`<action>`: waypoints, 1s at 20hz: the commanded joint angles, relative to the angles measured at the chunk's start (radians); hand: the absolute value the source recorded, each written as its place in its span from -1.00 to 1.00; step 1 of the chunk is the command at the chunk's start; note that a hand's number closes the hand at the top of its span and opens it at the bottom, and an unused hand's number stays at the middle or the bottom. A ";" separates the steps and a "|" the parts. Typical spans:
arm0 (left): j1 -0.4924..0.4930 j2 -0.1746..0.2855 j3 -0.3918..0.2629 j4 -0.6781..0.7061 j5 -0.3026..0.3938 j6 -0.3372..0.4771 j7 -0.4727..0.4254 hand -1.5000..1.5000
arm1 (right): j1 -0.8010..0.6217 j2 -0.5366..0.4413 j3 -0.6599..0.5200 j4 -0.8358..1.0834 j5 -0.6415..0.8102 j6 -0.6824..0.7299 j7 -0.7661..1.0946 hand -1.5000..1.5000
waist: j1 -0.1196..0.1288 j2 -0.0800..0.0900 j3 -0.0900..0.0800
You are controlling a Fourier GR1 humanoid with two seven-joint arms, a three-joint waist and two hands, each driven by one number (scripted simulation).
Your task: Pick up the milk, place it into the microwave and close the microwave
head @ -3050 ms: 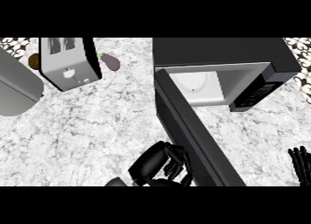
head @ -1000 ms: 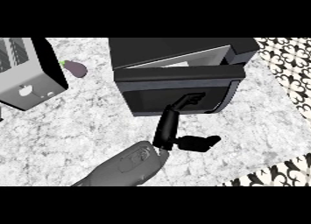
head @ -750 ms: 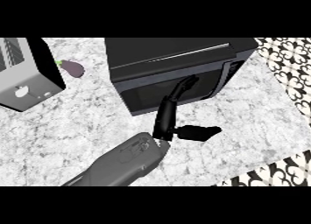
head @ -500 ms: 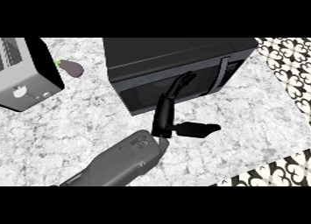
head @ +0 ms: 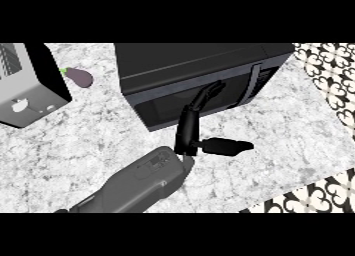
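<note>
Left hand [head: 187,131] is open, fingers straight, thumb stuck out to the right. Under it spreads the white-grey marbled counter [head: 84,150]. On that stands the big black box-shaped microwave [head: 195,60], door shut, the fingertips [head: 209,91] against it. A silver metal toaster [head: 25,95] stands far left, a small purple eggplant [head: 80,76] beside it. The milk cannot be seen behind the shut door

Silver toaster [head: 25,85], purple eggplant [head: 79,76] beside it, marble counter [head: 62,150]
</note>
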 commanded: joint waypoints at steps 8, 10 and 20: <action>-0.077 -0.001 0.031 0.065 0.077 -0.005 -0.032 -1.00 | -0.028 0.083 0.113 0.103 -0.217 0.091 0.047 -1.00 | 0.003 0.022 0.006; -0.072 -0.001 0.031 0.079 0.083 -0.004 -0.049 -1.00 | -0.038 0.086 0.116 0.121 -0.249 0.098 0.058 -1.00 | 0.005 0.023 0.005; -0.076 -0.001 0.019 0.093 0.136 -0.011 -0.087 -1.00 | -0.095 0.037 0.113 0.207 -0.355 0.159 0.102 -1.00 | -0.009 0.024 0.003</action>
